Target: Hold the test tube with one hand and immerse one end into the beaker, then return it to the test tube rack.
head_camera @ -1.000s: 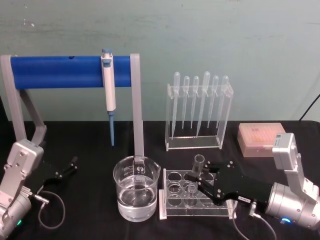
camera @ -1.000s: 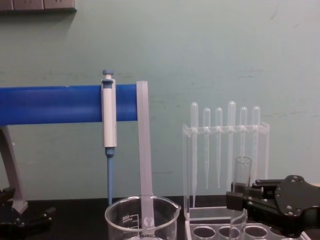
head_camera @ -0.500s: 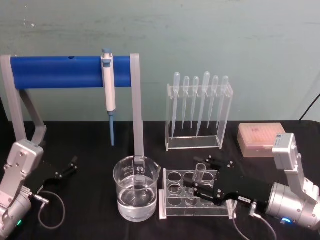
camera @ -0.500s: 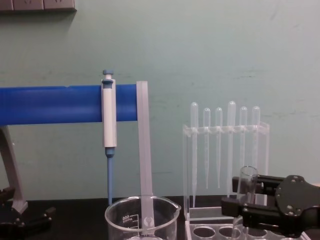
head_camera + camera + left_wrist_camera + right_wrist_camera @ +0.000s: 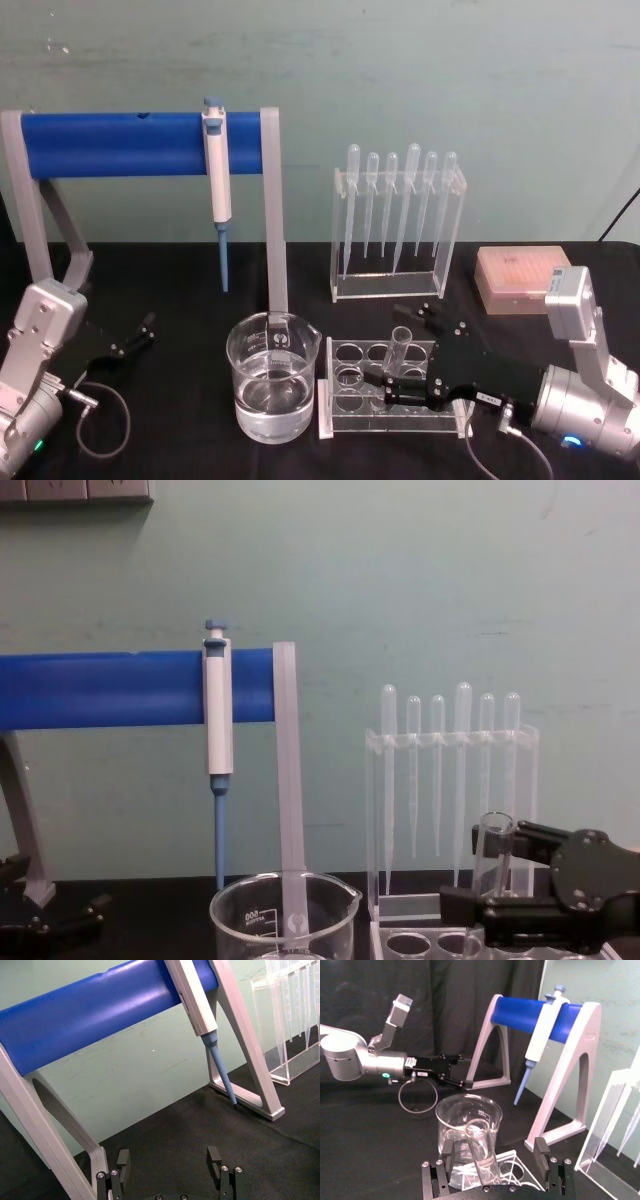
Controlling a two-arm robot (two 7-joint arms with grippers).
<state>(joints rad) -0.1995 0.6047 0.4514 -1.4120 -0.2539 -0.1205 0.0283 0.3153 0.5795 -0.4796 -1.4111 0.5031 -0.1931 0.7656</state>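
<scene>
Right pincer [image 5: 392, 385], matte black, jaws spread either side of the clear glass test tube [image 5: 399, 352], gripping nothing; tube leans in the acrylic rack [image 5: 345, 418] near desk's front edge. Spouted glass beaker [image 5: 272, 377] beside, part-filled. Left pincer [image 5: 170, 1166] open, empty.

Blue bar [image 5: 140, 144] on grey stand legs [image 5: 275, 215] — white micropipette [image 5: 216, 165] with a blue tip. Clear glass beaker [image 5: 272, 376], white markings. Clear test tube [image 5: 397, 352]. Black right gripper [image 5: 385, 385]. Black tablecloth [image 5: 180, 430] — pale green wall [image 5: 400, 70]. Pinkish tip box [image 5: 520, 278].
</scene>
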